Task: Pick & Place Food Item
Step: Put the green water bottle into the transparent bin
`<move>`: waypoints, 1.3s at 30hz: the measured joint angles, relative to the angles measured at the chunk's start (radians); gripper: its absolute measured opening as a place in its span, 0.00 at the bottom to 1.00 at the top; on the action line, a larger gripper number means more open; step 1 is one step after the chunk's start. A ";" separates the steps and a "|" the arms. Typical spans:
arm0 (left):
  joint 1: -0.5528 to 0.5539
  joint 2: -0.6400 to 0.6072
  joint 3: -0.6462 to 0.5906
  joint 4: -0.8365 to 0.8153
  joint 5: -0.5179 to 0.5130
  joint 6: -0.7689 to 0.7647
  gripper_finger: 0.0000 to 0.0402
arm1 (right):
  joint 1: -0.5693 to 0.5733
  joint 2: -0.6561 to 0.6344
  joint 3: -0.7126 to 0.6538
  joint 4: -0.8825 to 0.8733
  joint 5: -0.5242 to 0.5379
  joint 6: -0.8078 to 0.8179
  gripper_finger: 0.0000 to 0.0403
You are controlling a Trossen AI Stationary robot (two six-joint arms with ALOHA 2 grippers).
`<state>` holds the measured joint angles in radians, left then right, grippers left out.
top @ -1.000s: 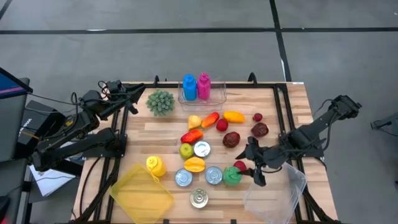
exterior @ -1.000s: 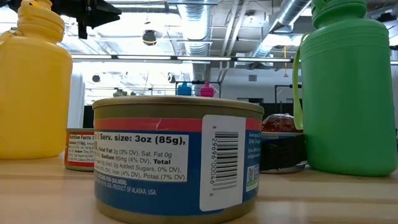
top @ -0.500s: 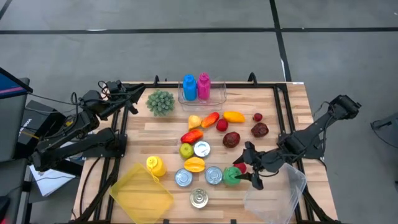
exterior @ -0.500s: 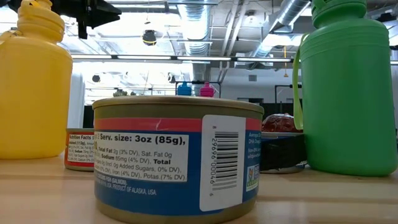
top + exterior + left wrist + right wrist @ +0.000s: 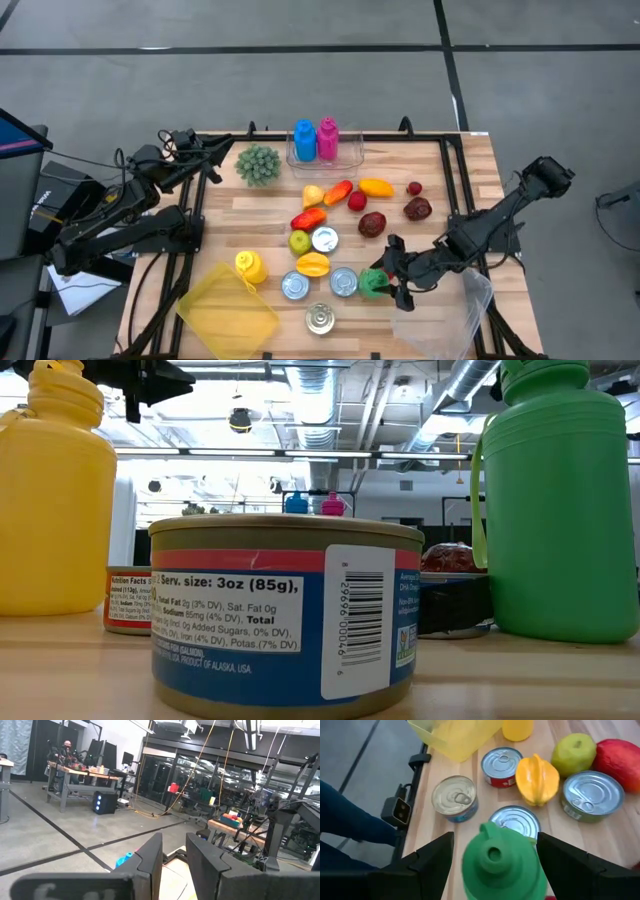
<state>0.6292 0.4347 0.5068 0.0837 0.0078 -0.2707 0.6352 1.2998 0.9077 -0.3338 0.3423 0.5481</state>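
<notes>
Right fingers straddle green bottle, apart

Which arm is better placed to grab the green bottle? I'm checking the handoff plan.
The right one. Its end effector is open, with a finger on each side of the green bottle by the cans. The left arm's end effector waits at the table's far left corner, pointing away from the food.

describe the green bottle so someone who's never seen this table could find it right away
Start at the clear bin on the table's near right corner. Just left of it the right gripper hangs open around the green bottle. It stands beside the cans, the only green screw-capped jug; the other jugs are yellow, blue and pink.
</notes>
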 joint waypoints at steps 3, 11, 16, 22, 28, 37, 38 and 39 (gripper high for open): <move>0.000 0.000 0.000 0.000 0.000 0.000 0.19 | 0.006 -0.003 0.000 0.001 0.022 0.002 0.68; 0.000 0.000 0.000 0.000 -0.002 0.000 0.19 | 0.006 -0.003 0.000 -0.001 0.045 0.003 0.68; 0.000 0.000 0.000 -0.001 -0.003 0.000 0.19 | 0.006 -0.002 0.000 -0.006 0.047 0.002 0.68; 0.000 0.000 0.000 -0.001 -0.003 0.000 0.19 | 0.006 -0.002 0.000 -0.005 0.052 -0.006 0.57; 0.000 0.000 0.000 -0.001 -0.004 0.000 0.19 | 0.006 -0.004 0.002 0.001 0.063 -0.028 0.33; 0.000 0.000 0.000 -0.001 -0.004 0.000 0.19 | 0.006 -0.005 0.003 0.003 0.062 -0.044 0.11; 0.000 0.000 0.000 -0.001 -0.004 0.000 0.19 | 0.005 -0.007 0.003 0.006 0.062 -0.044 0.11; 0.000 0.000 0.000 -0.001 -0.004 0.000 0.19 | 0.005 -0.009 0.002 0.006 0.062 -0.046 0.11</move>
<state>0.6294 0.4347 0.5068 0.0830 0.0040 -0.2707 0.6400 1.2903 0.9099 -0.3279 0.4039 0.5020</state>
